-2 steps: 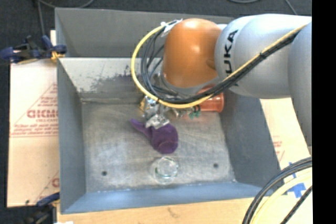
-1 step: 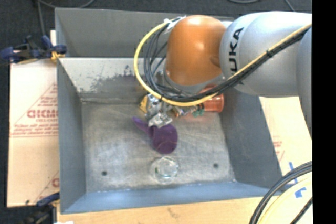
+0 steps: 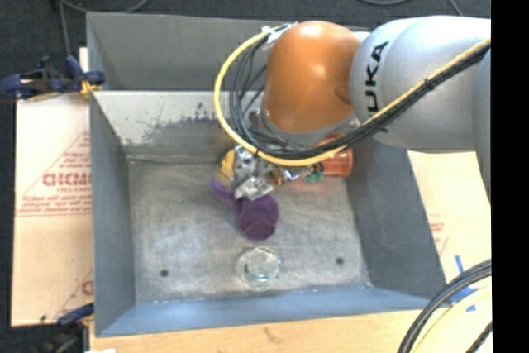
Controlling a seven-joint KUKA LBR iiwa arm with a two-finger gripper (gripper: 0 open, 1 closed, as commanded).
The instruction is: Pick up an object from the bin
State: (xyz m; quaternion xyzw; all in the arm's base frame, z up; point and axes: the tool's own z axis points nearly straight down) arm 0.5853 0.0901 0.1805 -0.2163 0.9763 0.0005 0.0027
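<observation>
My gripper (image 3: 246,178) hangs under the orange wrist cover, near the middle of the bin toward its back wall. Its metal fingertips sit right at the top of a purple cup-like thing (image 3: 256,216) lying just in front of it. A purple handle or flap (image 3: 221,191) sticks out to that thing's left, under the fingers. A yellow thing (image 3: 226,164) lies partly hidden behind the gripper. To the right, an orange-red bottle-shaped thing (image 3: 337,163) lies half under the arm. A clear round glass thing (image 3: 259,266) rests near the front wall.
The arm and its cables cover the back right part of the bin. Bare grey floor lies at the left and at the right front of the bin.
</observation>
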